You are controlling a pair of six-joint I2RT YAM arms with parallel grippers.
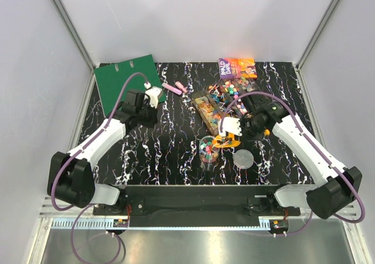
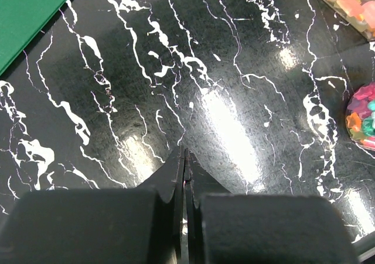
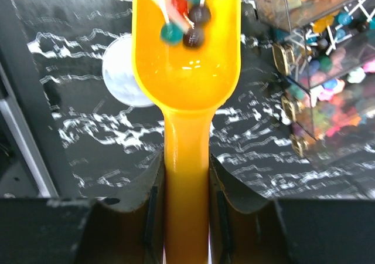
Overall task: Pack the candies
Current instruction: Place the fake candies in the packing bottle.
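— Right pincer point(image 3: 186, 185) is clamped tight on the handle of the yellow scoop point(image 3: 186, 70); I've got a small load of candies point(image 3: 171, 33) sitting in its bowl.

— And the left one?

— Left pincer point(image 2: 185, 164) is fully closed on nothing; it hangs over bare counter point(image 2: 246, 100), well apart from the work.

— How far along are we?

— Partway, I'd say; the clear cup point(image 1: 207, 149) already has a good layer of sweets in it; the scoop is just beside it and this load isn't tipped in yet; plenty more sit in the clear compartment box point(image 1: 212, 104); the white lid point(image 1: 244, 158) lies loose near the cup, so capping is left too.
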